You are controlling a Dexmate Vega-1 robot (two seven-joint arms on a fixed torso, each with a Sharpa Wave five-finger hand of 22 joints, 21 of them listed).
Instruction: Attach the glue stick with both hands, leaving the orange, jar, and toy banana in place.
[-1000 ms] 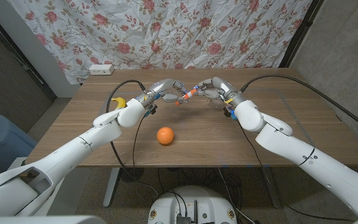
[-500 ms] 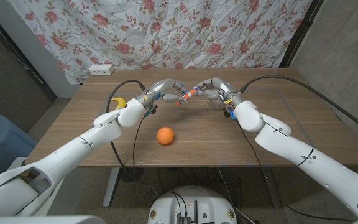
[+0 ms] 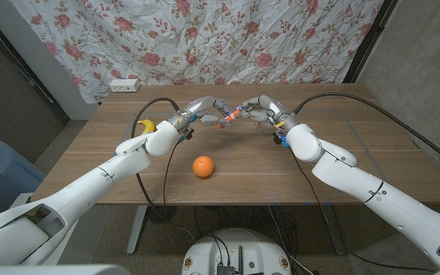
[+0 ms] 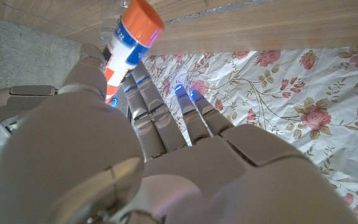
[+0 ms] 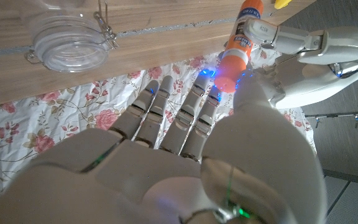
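Left hand and right hand both grip the glue stick (orange cap) above the surface; orange lies nearer.

In the head view the glue stick between my left hand and my right hand is too small to judge whether cap and body are joined. My left arm covers part of the toy banana. My right hand largely hides the jar. In my left wrist view my thumb covers the stick's lower end.
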